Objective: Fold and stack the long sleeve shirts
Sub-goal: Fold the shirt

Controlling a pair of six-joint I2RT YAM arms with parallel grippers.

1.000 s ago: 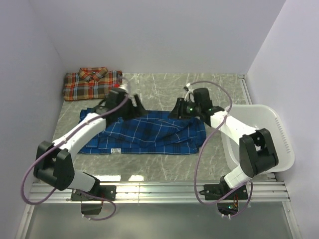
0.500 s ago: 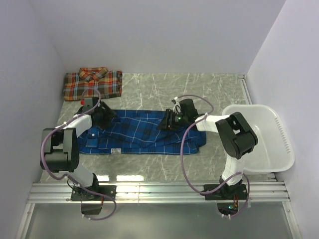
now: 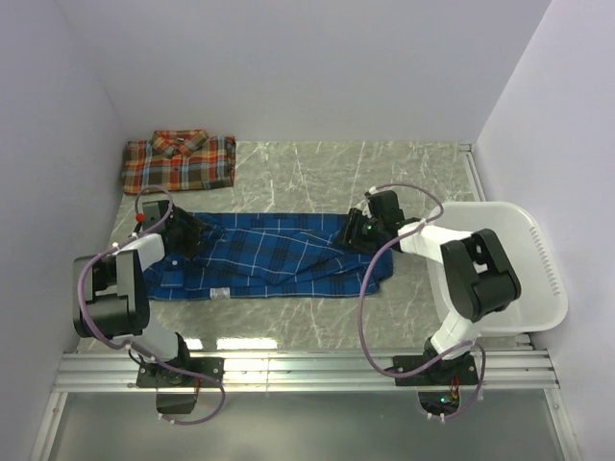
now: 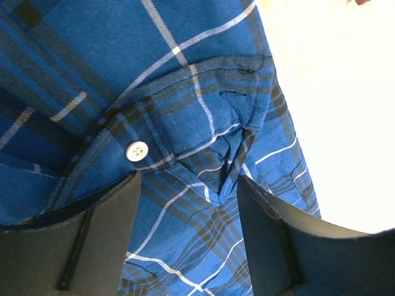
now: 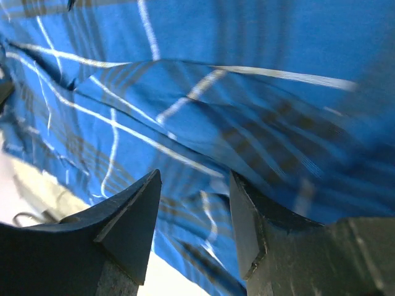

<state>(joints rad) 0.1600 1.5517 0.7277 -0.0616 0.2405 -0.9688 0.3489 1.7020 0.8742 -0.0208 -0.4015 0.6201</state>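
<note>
blue shirt (image 3: 279, 254) spread across mid tabletop (image 3: 307, 173), unfolded | left claw (image 3: 189, 235) at its left end; right claw (image 3: 357, 230) at its right; both parted, gripping nothing; likely poised to pinch edges | red-orange shirt (image 3: 179, 161) folded far left; probable stack base

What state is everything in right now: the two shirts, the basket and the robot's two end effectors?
Blue shirt: spread out, rumpled, not folded.
Red-orange shirt: folded, in the far left corner.
White basket: upright at the right, apart from both shirts.
Left end effector: open, over the blue shirt's left end.
Right end effector: open, over its right end.
</note>
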